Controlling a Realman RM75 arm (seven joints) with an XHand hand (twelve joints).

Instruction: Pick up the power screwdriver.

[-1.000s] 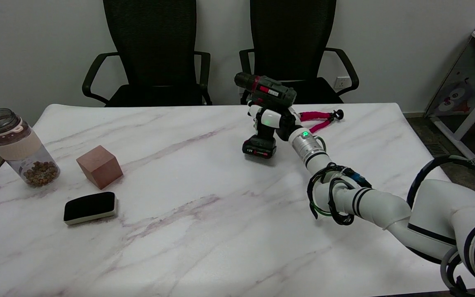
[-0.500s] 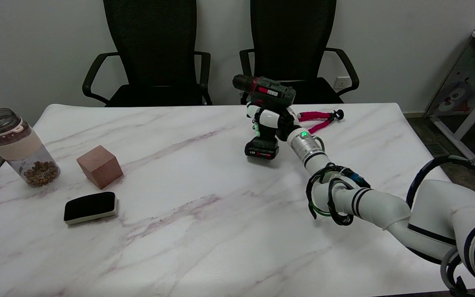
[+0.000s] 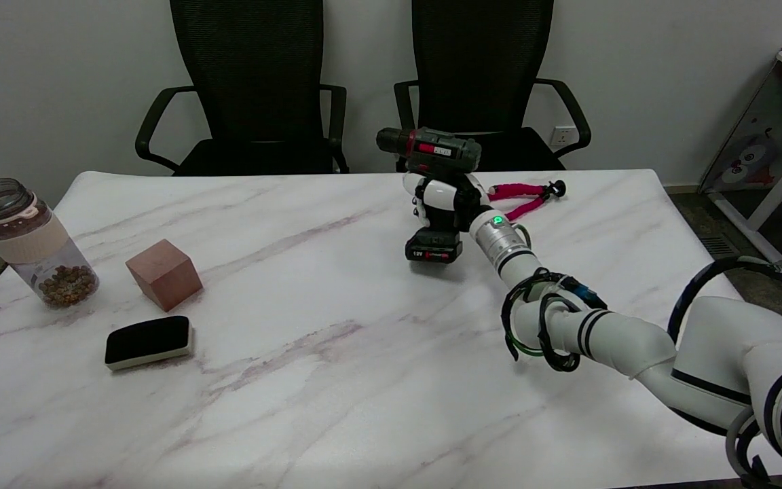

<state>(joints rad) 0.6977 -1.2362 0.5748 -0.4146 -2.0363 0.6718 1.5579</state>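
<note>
While the right black-and-white hand [image 3: 447, 201] grips the dark green power screwdriver [image 3: 434, 192] by its handle, upright over the far side of the white marble desk [image 3: 309, 353], this rigid, battery-heavy tool probably needs that firm mid-handle hold

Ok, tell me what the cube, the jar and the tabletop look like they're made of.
Cube: likely wood or painted foam, with matte reddish-brown faces and no shine.
Jar: clear glass or plastic, since the brown pieces inside show through; the beige band looks like soft silicone.
Tabletop: marble or marble-look laminate, white with pinkish-grey veins and a soft sheen.
</note>
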